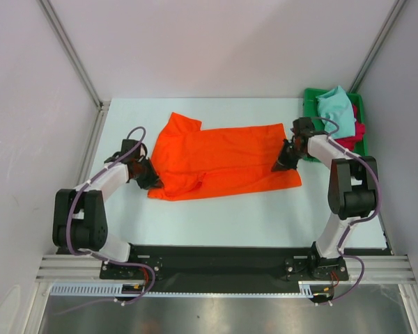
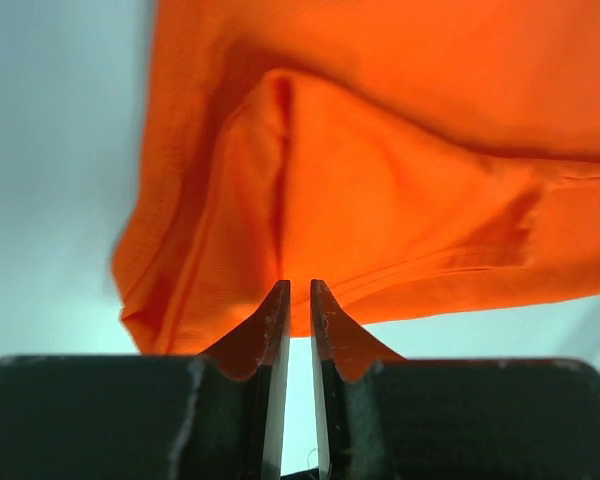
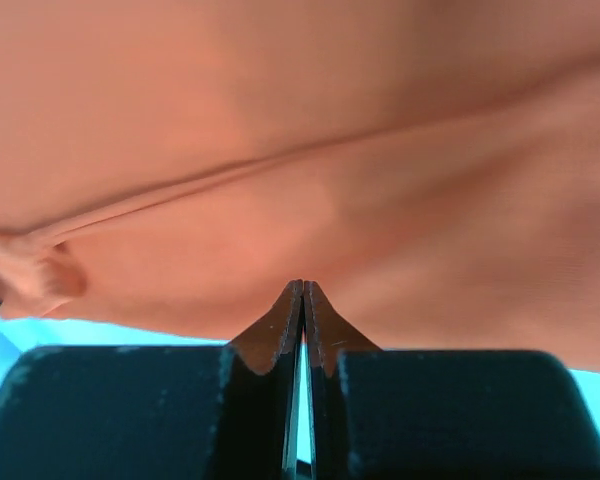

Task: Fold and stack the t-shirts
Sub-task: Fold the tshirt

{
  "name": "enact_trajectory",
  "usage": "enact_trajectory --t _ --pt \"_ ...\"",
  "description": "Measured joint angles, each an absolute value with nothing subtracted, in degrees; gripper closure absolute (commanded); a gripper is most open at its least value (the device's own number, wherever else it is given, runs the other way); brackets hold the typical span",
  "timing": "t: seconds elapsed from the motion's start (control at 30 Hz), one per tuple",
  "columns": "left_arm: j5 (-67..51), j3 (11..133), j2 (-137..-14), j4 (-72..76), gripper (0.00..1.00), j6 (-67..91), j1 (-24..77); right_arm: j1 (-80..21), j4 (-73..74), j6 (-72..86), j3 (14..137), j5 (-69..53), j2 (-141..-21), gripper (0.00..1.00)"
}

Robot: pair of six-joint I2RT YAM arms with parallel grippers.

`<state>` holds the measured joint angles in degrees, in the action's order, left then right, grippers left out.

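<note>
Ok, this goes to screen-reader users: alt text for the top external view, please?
An orange t-shirt lies spread on a pale table, a robot's left tool at its left end and right tool at its right edge. At far right, a green tray holds a teal shirt and a red shirt.
</note>
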<state>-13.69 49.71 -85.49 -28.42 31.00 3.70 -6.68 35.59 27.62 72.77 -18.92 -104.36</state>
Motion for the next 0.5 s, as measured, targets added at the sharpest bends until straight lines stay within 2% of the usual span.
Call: enact_trajectory --t 0.23,0.5 --pt "-12.6 47.1 -90.5 -28.4 0.86 30.8 1.4 2.3 34.1 25.4 63.2 -16.9 -104.2 0.94" --pt "-10.5 47.4 -88.9 -30.2 0.85 28.6 0.6 2.8 36.6 23.9 62.0 -10.5 -99.5 0.90"
